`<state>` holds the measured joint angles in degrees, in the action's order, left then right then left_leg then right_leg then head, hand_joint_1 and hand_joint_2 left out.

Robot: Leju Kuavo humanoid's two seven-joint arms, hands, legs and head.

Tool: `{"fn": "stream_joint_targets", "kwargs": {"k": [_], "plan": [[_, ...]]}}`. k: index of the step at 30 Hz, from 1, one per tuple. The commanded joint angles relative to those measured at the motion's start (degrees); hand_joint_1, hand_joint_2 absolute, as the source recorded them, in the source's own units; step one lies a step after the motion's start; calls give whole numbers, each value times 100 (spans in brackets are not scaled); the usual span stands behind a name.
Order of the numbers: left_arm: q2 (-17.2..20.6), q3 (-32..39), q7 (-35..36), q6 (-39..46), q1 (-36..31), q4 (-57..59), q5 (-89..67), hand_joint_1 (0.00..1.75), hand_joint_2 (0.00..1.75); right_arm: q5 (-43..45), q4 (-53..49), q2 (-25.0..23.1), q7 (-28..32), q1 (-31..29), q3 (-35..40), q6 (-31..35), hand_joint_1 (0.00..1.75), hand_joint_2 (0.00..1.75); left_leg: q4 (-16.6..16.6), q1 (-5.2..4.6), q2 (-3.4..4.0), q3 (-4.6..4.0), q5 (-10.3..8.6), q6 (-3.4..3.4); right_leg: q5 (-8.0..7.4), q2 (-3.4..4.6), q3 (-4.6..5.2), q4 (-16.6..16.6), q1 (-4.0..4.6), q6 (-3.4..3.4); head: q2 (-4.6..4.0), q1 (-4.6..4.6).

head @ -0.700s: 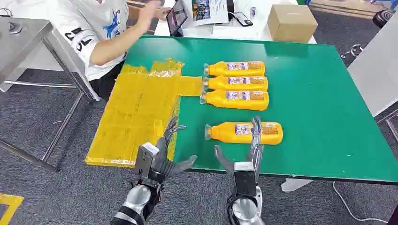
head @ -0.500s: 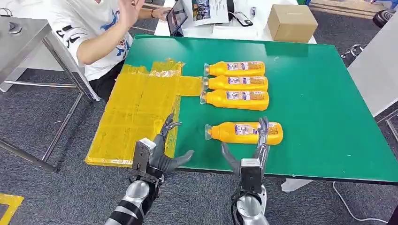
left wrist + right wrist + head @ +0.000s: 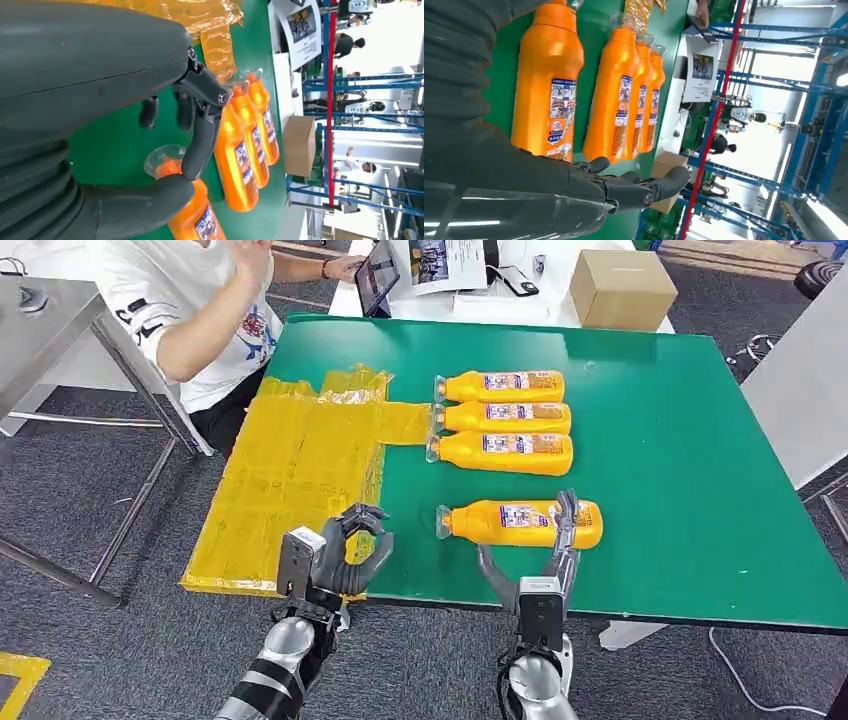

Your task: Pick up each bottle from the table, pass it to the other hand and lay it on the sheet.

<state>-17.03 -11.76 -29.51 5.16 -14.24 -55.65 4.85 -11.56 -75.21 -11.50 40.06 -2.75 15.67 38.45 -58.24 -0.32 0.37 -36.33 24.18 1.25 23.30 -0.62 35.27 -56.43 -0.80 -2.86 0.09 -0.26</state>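
Head view, upper left of the frame: a person in a white printed T-shirt (image 3: 190,300) is seen seated at the far left corner of the green table (image 3: 690,490), one arm raised. A grey metal table (image 3: 50,320) is seen at the far left edge.

Left of centre: a crinkled yellow plastic sheet (image 3: 290,470) is spread over the table's left part, its near corner hanging past the table edge. No bottle is seen lying on it.

Lower left: the left hand (image 3: 340,555) is held above the sheet's near corner, fingers curled in toward the thumb, clenched on nothing. In the left wrist view the same hand (image 3: 165,125) is seen bent inward, empty, with bottles beyond it.

Centre: three orange plastic bottles with printed labels (image 3: 505,418) are laid side by side in a row, clear caps pointing toward the sheet, the middle cap touching a strip of the sheet.

Lower centre: a fourth orange plastic bottle (image 3: 520,523) lies alone on the green surface, apart from the row, nearer the table's front edge.

Lower right of centre: the right hand (image 3: 540,560) is spread, released, its fingertips (image 3: 566,508) lying over the lone bottle's body; no grasp is made. They do not touch it.

Top right: a brown cardboard box (image 3: 622,288) rests on a white table.
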Motion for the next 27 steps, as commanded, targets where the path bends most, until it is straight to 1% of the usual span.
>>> {"fn": "stream_joint_targets", "kwargs": {"k": [1,2,3,4,5,6,8,9,10,12,13,14,15,16,17,18,19,20,21,22,23,24,25,26,27], "plan": [[47,91,7,-15,-218,376,-1,175,175,-4,309,19,-6,-184,-148,-11,0,175,6,5,0,33,9,-9,7,6,-33,7,4,10,0,0],[27,98,0,-5,-195,354,4,175,175,2,309,12,-6,-172,-154,-11,0,175,5,5,0,27,7,-8,5,6,-27,7,4,9,0,0],[18,103,-40,83,-186,329,-46,0,175,-3,315,5,-6,-170,-159,-11,0,175,5,9,0,43,14,-12,11,8,-44,9,8,13,0,0],[12,122,-45,120,-184,315,-53,0,175,-1,312,3,-6,-167,-161,-13,0,175,7,7,0,36,10,-9,8,6,-36,8,6,11,0,0],[7,144,-41,132,-178,302,-41,0,175,-8,305,1,-6,-159,-162,-2,0,175,7,8,-1,45,13,-11,11,7,-45,9,7,13,0,0],[9,156,-41,130,-173,284,-37,0,175,-11,295,0,-6,-152,-160,-2,0,175,5,6,-1,31,10,-9,8,6,-31,6,5,10,0,0],[5,206,-65,182,-163,242,-26,0,175,-11,291,2,-6,-142,-170,8,0,175,6,6,0,40,12,-10,10,7,-40,8,6,12,0,0],[7,217,-72,193,-161,219,-27,0,175,-2,297,3,-6,-136,-179,0,0,175,5,3,0,17,4,-6,3,4,-17,6,3,7,0,0],[2,231,-95,232,-153,192,-37,0,175,-12,311,4,-6,-139,-182,3,0,175,7,8,0,43,13,-11,11,7,-42,8,7,13,0,0],[2,232,-112,272,-145,165,-66,0,175,-17,316,6,-6,-133,-186,-3,0,175,5,4,1,19,5,-6,3,5,-19,6,4,7,0,-2],[-2,238,-109,270,-134,139,-66,0,175,-47,347,5,-6,-140,-191,-3,0,175,6,8,-1,40,13,-11,11,7,-40,7,7,12,0,0],[-7,245,-106,288,-124,122,-79,0,175,-89,413,6,-6,-167,-204,-8,0,175,5,5,-1,23,7,-7,5,4,-23,6,4,8,0,0],[-2,236,-103,344,-120,134,-142,0,175,-395,659,74,-6,-283,-190,37,0,175,5,8,1,45,16,-11,13,9,-44,6,7,13,0,-2],[0,239,-106,342,-120,150,-149,0,175,-467,756,81,-6,-344,-246,-18,0,175,7,6,1,30,8,-8,6,7,-30,8,5,9,0,0],[3,250,-121,328,-130,192,-158,0,175,-660,884,71,-6,-446,-413,-127,0,175,8,9,4,50,14,-11,9,12,-51,13,8,13,0,0],[2,262,-138,313,-133,206,-166,0,175,-823,934,60,-6,-484,-522,-242,0,175,8,6,3,32,7,-7,3,9,-32,11,5,8,0,0],[-1,268,-146,302,-135,219,-174,0,175,-986,981,65,-15,-527,-592,-290,0,175,10,10,6,48,12,-11,6,14,-48,15,9,12,0,0],[-2,271,-161,301,-131,224,-191,0,175,-1139,1002,77,-74,-563,-645,-337,0,175,6,7,5,35,9,-8,4,11,-36,10,6,9,0,0],[-5,281,-168,290,-132,227,-197,0,175,-1241,1005,78,-112,-581,-691,-366,0,175,8,4,1,28,4,-7,2,7,-28,9,3,8,0,-2],[-9,286,-171,290,-132,230,-199,0,175,-1316,1027,105,-159,-606,-699,-376,0,175,8,7,-1,42,9,-10,7,7,-42,10,6,11,0,0],[-11,291,-176,280,-133,231,-204,0,175,-1427,1045,125,-219,-632,-711,-383,0,175,7,5,-3,24,3,-6,2,2,-26,9,4,7,0,-2],[-12,295,-178,280,-131,224,-207,0,175,-1502,1064,143,-261,-651,-711,-390,0,175,8,8,-1,39,9,-9,6,7,-41,12,7,11,0,0],[-11,297,-179,268,-130,220,-209,0,175,-1558,1090,163,-297,-672,-718,-407,0,175,7,3,0,20,3,-5,1,5,-20,8,3,6,0,0],[-10,299,-180,257,-128,213,-212,0,175,-1640,1126,190,-350,-698,-715,-421,0,175,6,8,1,43,13,-10,8,9,-45,11,7,12,0,0],[-5,303,-180,252,-127,207,-218,0,175,-1751,1196,241,-444,-744,-701,-462,0,175,8,8,-1,46,13,-11,10,8,-49,12,7,12,0,0]]}}
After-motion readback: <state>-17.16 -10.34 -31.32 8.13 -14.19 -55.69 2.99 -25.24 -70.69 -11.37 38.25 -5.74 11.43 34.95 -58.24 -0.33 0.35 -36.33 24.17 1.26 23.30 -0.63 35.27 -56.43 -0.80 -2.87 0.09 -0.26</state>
